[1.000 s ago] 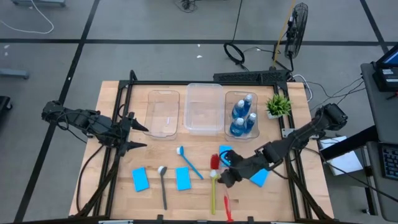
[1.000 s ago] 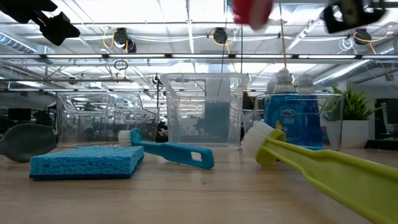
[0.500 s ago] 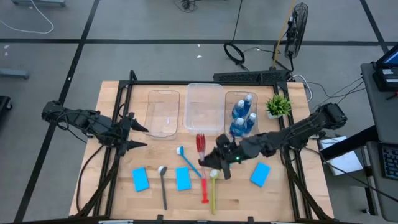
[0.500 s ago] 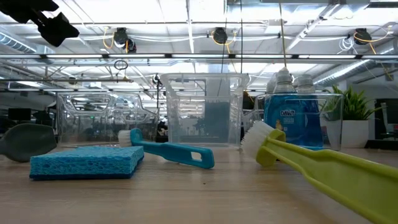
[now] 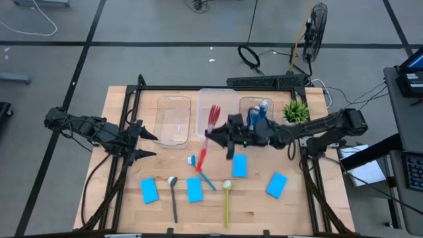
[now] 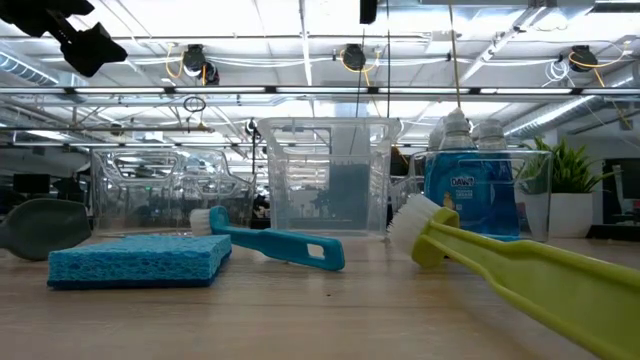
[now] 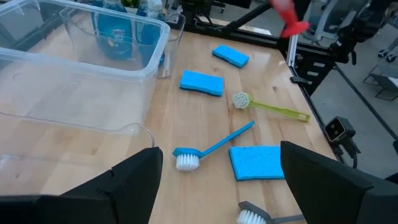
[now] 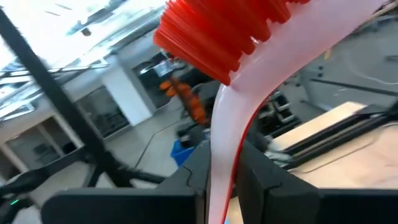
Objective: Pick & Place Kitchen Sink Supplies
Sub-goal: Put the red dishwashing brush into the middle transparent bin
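Observation:
My right gripper (image 5: 213, 137) reaches in from the table's right, shut on a red dish brush (image 5: 207, 135) whose red bristle head (image 8: 217, 28) hangs over the middle clear tub (image 5: 217, 99). My left gripper (image 5: 147, 143) waits open above the table's left side, touching nothing. On the wood lie a blue brush (image 5: 202, 173), a dark brush (image 5: 173, 199), a yellow-green brush (image 5: 226, 203) and several blue sponges (image 5: 194, 189). Blue bottles (image 5: 258, 118) stand in the right tub. My right gripper pinches the red brush's pale handle (image 8: 225, 146) between its two fingers, below the bristle head. The fingers come roughly level from the table's right and lie across the handle. The brush is lifted clear and tilted, head toward the far edge, handle end (image 5: 199, 165) above the blue brush.
An empty clear tub (image 5: 174, 120) stands left of the middle one. A small green plant (image 5: 295, 111) sits at the far right corner. A dark frame rims the table (image 5: 119, 198). Sponges lie at the near left (image 5: 150, 190) and near right (image 5: 277, 185).
My right gripper has carried the red brush up and from the table's near right toward the far edge and the middle tub, rolling its wrist as it went. The brush has swung so that its head now points over the tub. The sponge it covered shows again.

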